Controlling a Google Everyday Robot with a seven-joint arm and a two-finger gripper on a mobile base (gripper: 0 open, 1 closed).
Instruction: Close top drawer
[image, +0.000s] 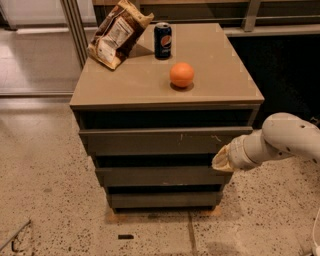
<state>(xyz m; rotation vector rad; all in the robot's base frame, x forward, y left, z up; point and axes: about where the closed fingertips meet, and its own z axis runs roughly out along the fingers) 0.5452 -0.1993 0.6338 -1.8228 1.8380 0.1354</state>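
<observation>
The top drawer (160, 141) is a wide grey-brown front with pale scratches near its upper edge, under the tan top of a three-drawer cabinet (150, 87). It stands out slightly in front of the cabinet top. My gripper (220, 161) comes in from the right on a white arm. It sits at the lower right corner of the top drawer's front, close against it. Two plainer drawer fronts lie below.
On the cabinet top stand an orange (181, 75), a dark soda can (163, 41) and a brown snack bag (116, 34). A speckled floor (45, 185) lies around the cabinet. A dark wall and railing stand at the back right.
</observation>
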